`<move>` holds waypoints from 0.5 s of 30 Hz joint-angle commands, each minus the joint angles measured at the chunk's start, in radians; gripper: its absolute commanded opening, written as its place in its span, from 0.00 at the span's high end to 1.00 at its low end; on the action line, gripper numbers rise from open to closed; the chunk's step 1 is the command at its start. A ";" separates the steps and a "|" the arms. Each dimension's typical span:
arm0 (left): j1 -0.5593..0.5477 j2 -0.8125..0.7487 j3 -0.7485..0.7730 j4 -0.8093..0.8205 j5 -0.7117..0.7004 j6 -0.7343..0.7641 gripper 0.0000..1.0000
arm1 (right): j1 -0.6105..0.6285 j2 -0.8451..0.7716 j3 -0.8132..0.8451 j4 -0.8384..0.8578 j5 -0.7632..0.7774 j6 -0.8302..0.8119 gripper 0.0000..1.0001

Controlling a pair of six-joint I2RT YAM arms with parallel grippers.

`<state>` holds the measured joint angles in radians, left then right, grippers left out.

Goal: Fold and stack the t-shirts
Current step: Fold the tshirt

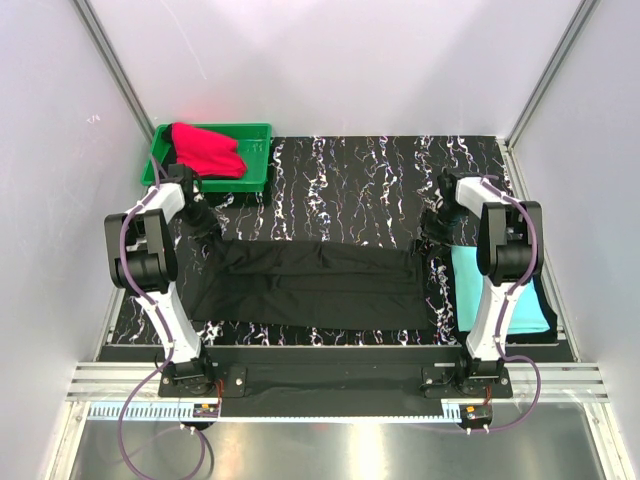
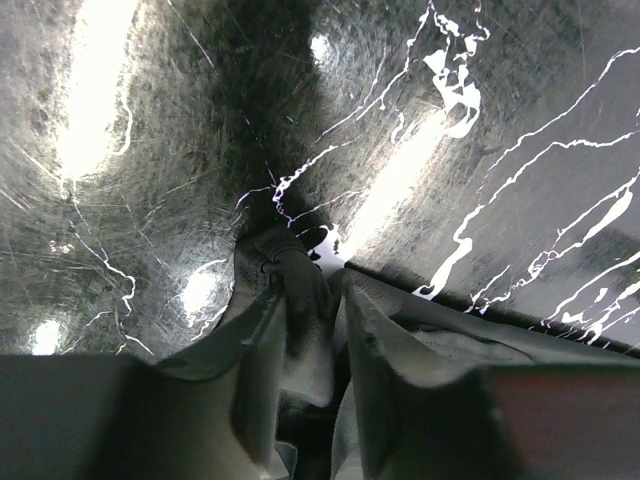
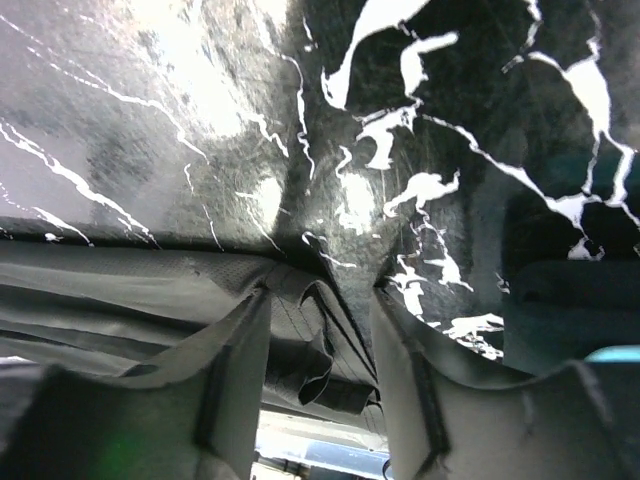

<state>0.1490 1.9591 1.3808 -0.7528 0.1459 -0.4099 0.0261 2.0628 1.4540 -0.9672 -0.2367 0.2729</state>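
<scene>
The black t-shirt lies flat as a wide band across the middle of the mat. My left gripper is at its far left corner. In the left wrist view the gripper is partly open around a fold of the black cloth. My right gripper is at the far right corner. In the right wrist view the gripper has its jaws apart with a curled fold of the black cloth between them. The turquoise t-shirt lies folded at the right, partly under the right arm. The red t-shirt lies bunched in the tray.
The green plastic tray stands at the back left corner of the black marbled mat. White walls close in the left, right and back sides. The arm bases are bolted to a rail at the near edge.
</scene>
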 commanded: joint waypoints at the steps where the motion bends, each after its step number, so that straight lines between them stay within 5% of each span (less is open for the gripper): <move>1: 0.004 -0.055 -0.005 0.026 -0.008 0.008 0.63 | -0.002 -0.095 -0.015 0.008 0.005 0.002 0.47; 15: 0.004 -0.069 -0.026 0.027 0.000 0.022 0.76 | -0.002 -0.047 -0.030 0.062 -0.070 0.031 0.54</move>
<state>0.1490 1.9305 1.3567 -0.7444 0.1467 -0.4072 0.0257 1.9903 1.4021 -0.9218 -0.2829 0.2958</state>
